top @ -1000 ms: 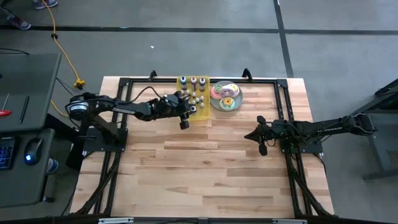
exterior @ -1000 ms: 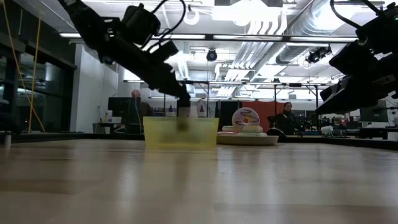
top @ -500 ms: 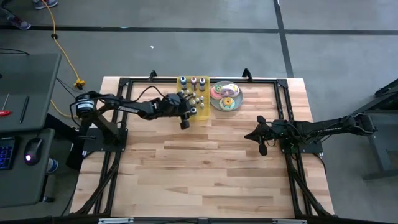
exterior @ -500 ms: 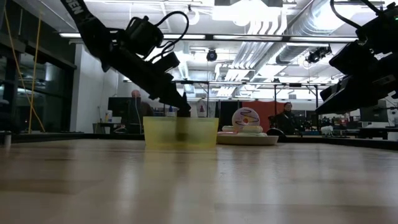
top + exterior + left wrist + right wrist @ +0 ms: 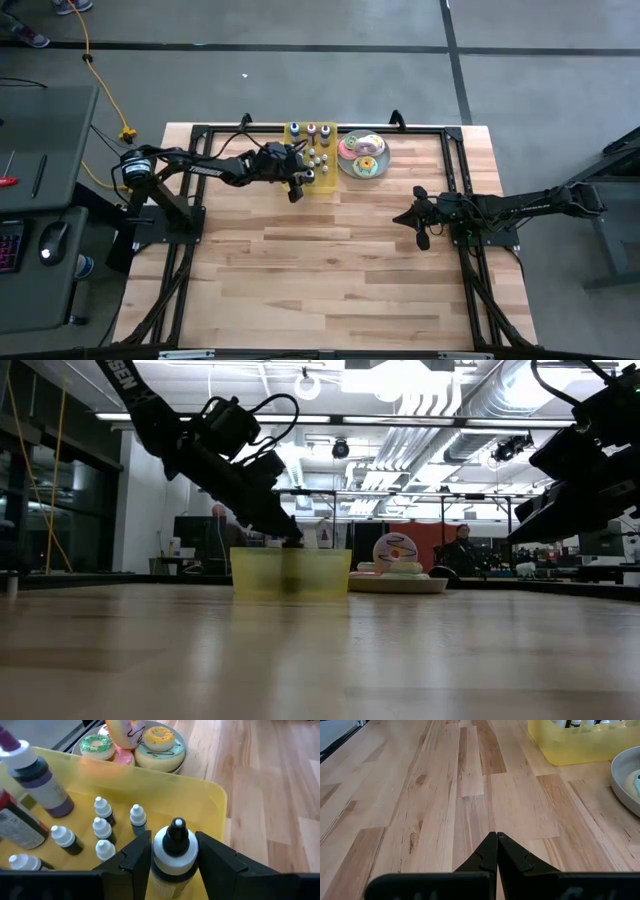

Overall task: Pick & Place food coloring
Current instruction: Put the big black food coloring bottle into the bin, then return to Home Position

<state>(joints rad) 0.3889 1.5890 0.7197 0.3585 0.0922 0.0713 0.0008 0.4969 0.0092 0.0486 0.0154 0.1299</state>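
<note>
Food coloring bottle, white with a black tip, sits between the left gripper's fingers inside the yellow tray among other small bottles; whether they grip it I cannot tell. Right gripper, fingers closed, waits over the bench.

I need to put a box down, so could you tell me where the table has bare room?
Bare wood runs from the yellow tray and doughnut plate to the near edge, broken only by the right tool. The tray is crowded with bottles, and the left tool is there.
</note>
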